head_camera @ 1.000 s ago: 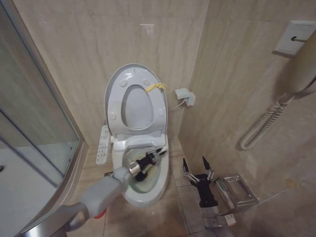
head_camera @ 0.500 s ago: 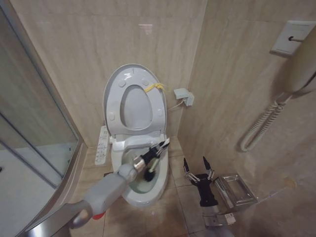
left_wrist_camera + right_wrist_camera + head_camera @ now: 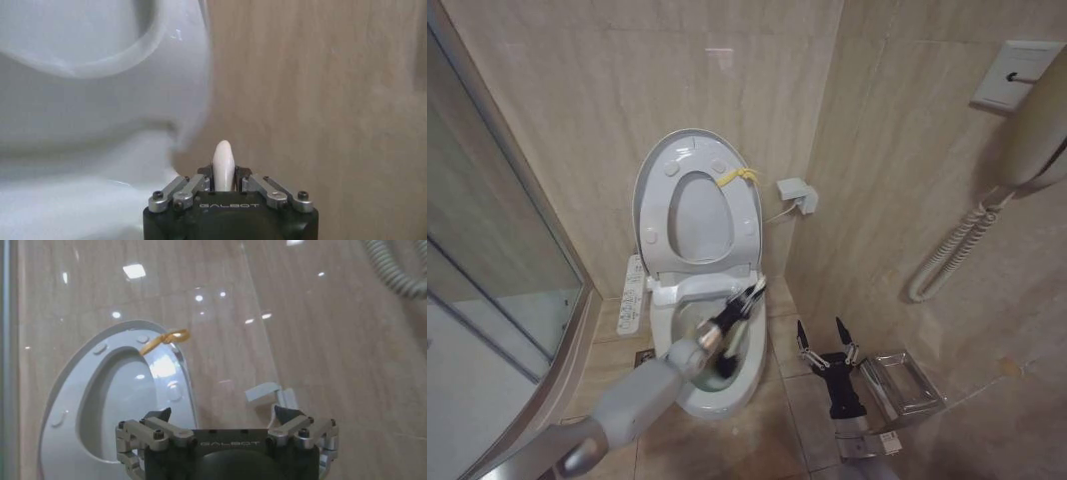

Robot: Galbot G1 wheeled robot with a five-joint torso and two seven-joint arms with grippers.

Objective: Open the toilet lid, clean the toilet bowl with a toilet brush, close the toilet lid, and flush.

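Note:
The toilet lid (image 3: pixel 655 190) stands raised against the wall with the ring seat inside it, its yellow tag (image 3: pixel 738 178) at the top right. In the right wrist view the lid (image 3: pixel 75 390) and tag (image 3: pixel 167 337) show too. Below is the white toilet bowl (image 3: pixel 670 322). My left gripper (image 3: pixel 739 308) hovers over the bowl, shut on the toilet brush handle (image 3: pixel 755 292); the dark bristle head (image 3: pixel 725 367) hangs down inside the bowl. The left wrist view shows the white handle tip (image 3: pixel 223 156) between the shut fingers. To the right of the toilet, my right gripper (image 3: pixel 825 334) is open above the floor.
A white button panel (image 3: pixel 632 290) lies along the bowl's left side. A glass shower door (image 3: pixel 487 250) closes off the left. A white box (image 3: pixel 795 192) sits on the back wall. A metal rack (image 3: pixel 905 382) is mounted on the right wall, below a coiled hose (image 3: pixel 952 255).
My left arm has swung a little rightward and tilted the brush steeper, with the bristle head lower in the bowl. The right gripper has stayed put. The camera shifted slightly.

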